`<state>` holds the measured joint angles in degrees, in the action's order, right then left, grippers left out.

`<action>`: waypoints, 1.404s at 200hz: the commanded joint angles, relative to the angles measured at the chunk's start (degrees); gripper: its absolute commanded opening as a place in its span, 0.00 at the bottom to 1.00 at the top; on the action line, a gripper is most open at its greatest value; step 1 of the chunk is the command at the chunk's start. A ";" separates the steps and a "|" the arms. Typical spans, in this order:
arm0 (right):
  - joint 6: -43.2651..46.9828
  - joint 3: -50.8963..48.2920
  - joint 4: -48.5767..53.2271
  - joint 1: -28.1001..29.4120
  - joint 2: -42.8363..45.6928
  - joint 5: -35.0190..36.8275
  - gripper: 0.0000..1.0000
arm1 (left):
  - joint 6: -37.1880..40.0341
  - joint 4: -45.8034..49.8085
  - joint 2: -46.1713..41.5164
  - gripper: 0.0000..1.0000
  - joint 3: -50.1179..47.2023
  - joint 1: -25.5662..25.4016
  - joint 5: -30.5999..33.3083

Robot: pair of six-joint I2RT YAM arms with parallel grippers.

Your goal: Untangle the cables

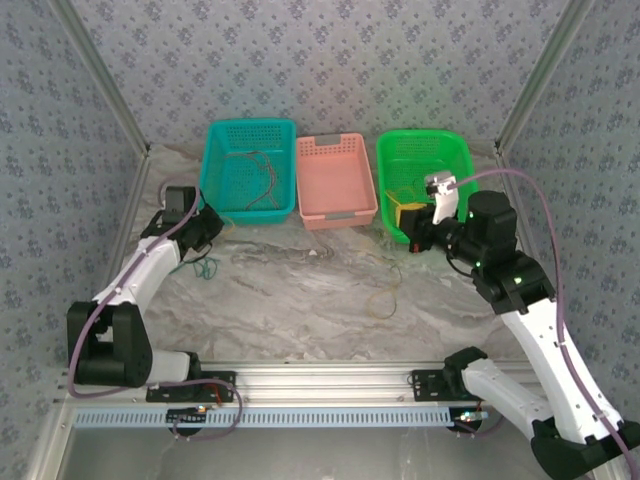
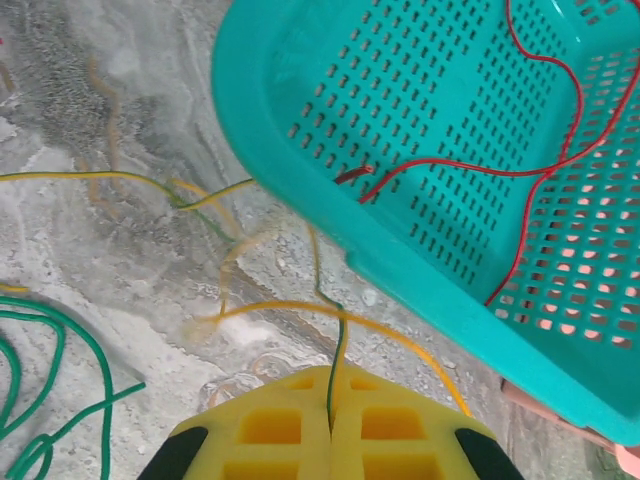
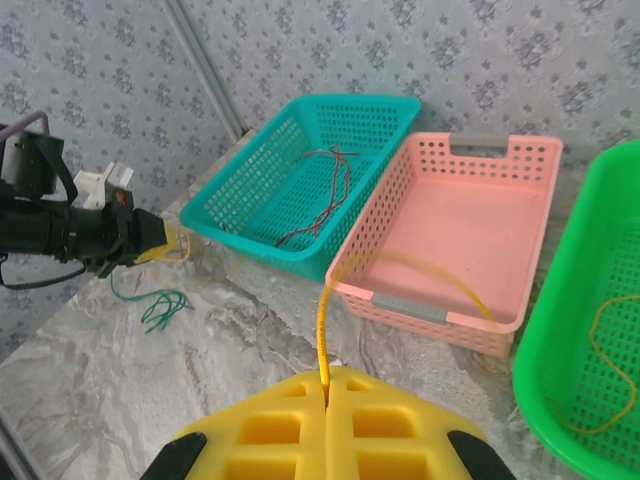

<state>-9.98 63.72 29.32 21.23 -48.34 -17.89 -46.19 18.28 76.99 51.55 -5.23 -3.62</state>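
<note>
The cables lie scattered. A yellow cable (image 3: 322,320) rises from the right pincer (image 3: 326,395), whose pads are pressed together on it, and arcs toward the front wall of the pink basket (image 3: 470,215). A thin yellow-green strand (image 2: 338,335) is pinched the same way in the left pincer (image 2: 331,410), just beside the near corner of the teal basket (image 2: 300,200). More yellow loops (image 2: 110,178) and a green cable (image 2: 70,345) rest on the worktop (image 2: 120,80). A red cable (image 2: 470,172) lies in the teal basket, and another yellow one (image 3: 600,400) lies in the green basket (image 3: 560,300).

The step looks like sorting the cables into the baskets. The right arm should carry its yellow cable into the green basket, while the left lets go of its strand. The left strand should stay off the teal rim so it does not snag in the slots.

I cannot tell whether the pincers hold two ends of one wire or two separate wires, because the strands blur into the marbled surface. The right-hand cable's far end is hard to follow near the pink basket's front wall.
</note>
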 commanded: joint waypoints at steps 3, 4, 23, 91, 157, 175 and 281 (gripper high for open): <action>0.92 2.18 3.10 -1.26 0.08 -1.15 0.00 | 1.38 1.30 0.02 0.00 -0.64 0.22 1.72; 0.92 2.23 3.15 -1.36 0.08 -1.21 0.00 | 1.42 1.31 -0.08 0.00 -0.65 0.22 1.70; 0.49 3.71 2.92 -2.43 -0.80 -2.53 0.00 | 1.48 1.04 -0.44 0.00 -1.18 0.22 0.40; -1.78 7.88 1.50 -2.37 -4.34 -4.45 0.00 | 0.06 0.21 -5.53 0.57 -4.31 -5.84 -4.03; -4.73 14.50 -0.31 -1.72 -8.51 -2.71 0.00 | 1.43 1.87 -16.64 0.70 -1.77 -22.20 0.34; -5.27 17.48 0.31 -1.83 -9.26 -0.61 0.00 | 2.32 -3.86 -17.55 0.62 -3.82 -28.25 0.44; -5.77 52.95 4.87 -2.06 -22.63 5.02 0.00 | 5.29 -24.26 -6.76 0.52 -9.57 -45.86 3.91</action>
<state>-15.18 108.01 32.45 19.16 -67.72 -15.18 -42.70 1.13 68.36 41.78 -48.10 -1.02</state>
